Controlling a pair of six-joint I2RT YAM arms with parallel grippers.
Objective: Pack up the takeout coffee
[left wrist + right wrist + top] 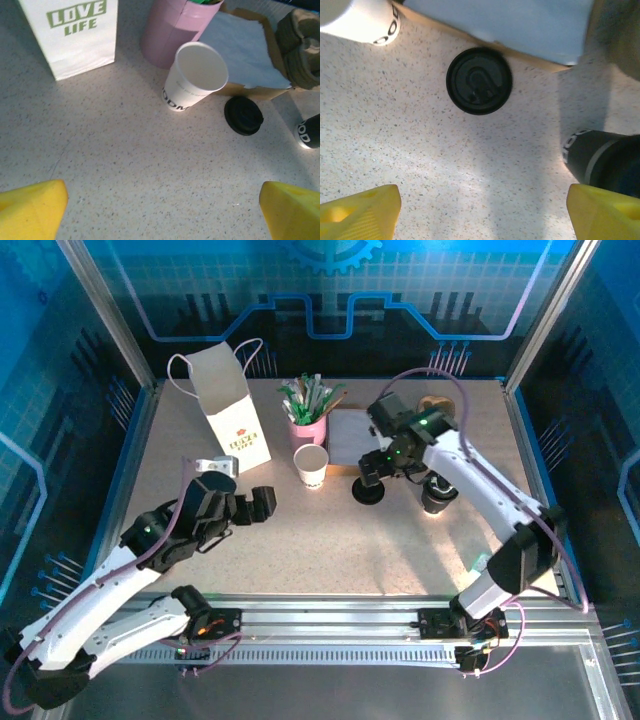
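left gripper (262,506): jaws spread wide, nothing held. I see it well above the speckled table (330,550), left of centre, facing the cup.
right gripper (372,475): yellow pads (362,210) wide apart, nothing between them. It hangs over the lid without touching it.
cup: small white tapered paper cup (311,466), upright, open and uncapped, mid-table toward the far edge. It stands just in front of the pink cup of green-and-white sachets (308,430); I can't tell if they touch.
lid: black round plastic lid (479,80), flat on the table, right of the white cup and apart from it, just beside the near edge of the flat brown tray with white napkins (345,435).
dark cup (605,160): upright on the table right of the lid, apart from it.
bag: white paper bag with handles (232,410), upright toward the far-left corner.
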